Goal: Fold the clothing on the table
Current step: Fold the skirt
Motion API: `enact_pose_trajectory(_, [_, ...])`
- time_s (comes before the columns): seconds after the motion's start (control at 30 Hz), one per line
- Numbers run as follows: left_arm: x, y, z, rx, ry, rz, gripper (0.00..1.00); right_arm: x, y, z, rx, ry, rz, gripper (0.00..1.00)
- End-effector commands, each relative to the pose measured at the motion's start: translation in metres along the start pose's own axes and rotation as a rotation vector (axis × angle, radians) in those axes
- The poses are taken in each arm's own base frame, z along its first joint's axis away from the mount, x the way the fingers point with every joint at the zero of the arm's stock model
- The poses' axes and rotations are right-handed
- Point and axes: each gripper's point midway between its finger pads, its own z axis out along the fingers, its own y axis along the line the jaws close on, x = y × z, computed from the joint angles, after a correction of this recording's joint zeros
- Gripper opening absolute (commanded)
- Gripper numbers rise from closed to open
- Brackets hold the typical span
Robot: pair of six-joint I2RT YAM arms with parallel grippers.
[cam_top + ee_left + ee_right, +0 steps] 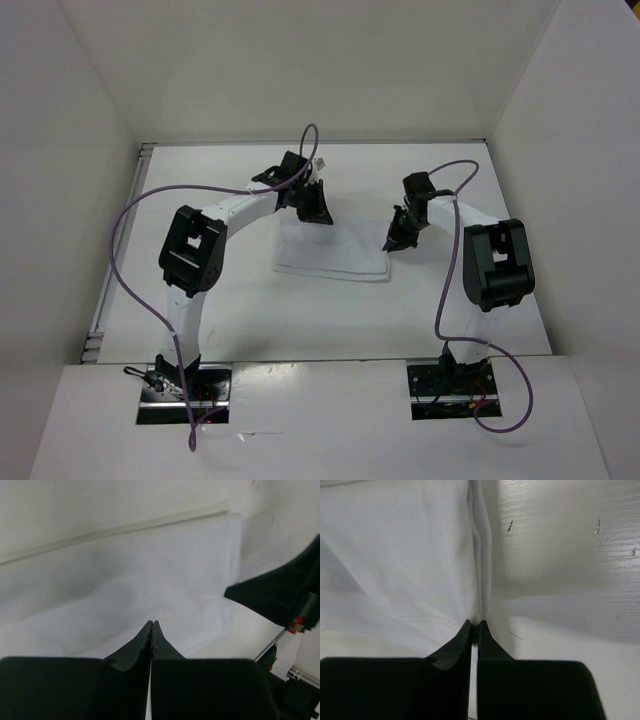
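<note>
The table (pixel 250 320) is big and white, and the clothing (pixel 335 252) lies flat in the middle of it. If I lift with only a tiny bit pinched, the thin cloth could slip out and flop down, or bunch up and fold crooked. My left claw (pixel 152 624) is squeezed shut in the air above the clothing, and no cloth is caught in it. My right claw (pixel 474 625) is squeezed shut on the right edge.
</note>
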Motion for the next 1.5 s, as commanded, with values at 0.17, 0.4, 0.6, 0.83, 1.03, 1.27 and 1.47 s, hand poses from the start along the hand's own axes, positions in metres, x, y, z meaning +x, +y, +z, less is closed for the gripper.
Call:
enact_pose_trajectory(0.17, [-0.019, 0.020, 0.032, -0.089, -0.063, -0.061, 0.00, 0.000, 0.011, -0.016, -0.031, -0.028, -0.027, 0.00])
enact_pose_trajectory(0.4, [-0.007, 0.025, 0.062, -0.089, -0.008, -0.108, 0.00, 0.004, 0.012, -0.013, -0.028, -0.016, -0.033, 0.00])
enact_pose_trajectory(0.6, [-0.005, 0.038, 0.072, -0.187, -0.014, -0.100, 0.00, -0.003, 0.024, -0.024, -0.058, -0.042, -0.051, 0.00])
enact_pose_trajectory(0.83, [-0.002, 0.043, 0.078, -0.249, -0.010, -0.070, 0.00, -0.015, 0.070, -0.086, -0.194, -0.160, -0.115, 0.00])
enact_pose_trajectory(1.03, [0.008, 0.033, 0.086, -0.228, 0.022, -0.049, 0.00, -0.015, 0.106, -0.121, -0.291, -0.208, -0.172, 0.00])
enact_pose_trajectory(1.27, [-0.007, 0.005, 0.062, -0.175, -0.012, -0.032, 0.08, -0.015, 0.106, -0.119, -0.273, -0.208, -0.174, 0.00])
enact_pose_trajectory(1.47, [-0.044, 0.030, -0.006, -0.227, -0.130, -0.081, 0.14, -0.011, 0.100, -0.112, -0.248, -0.190, -0.175, 0.00])
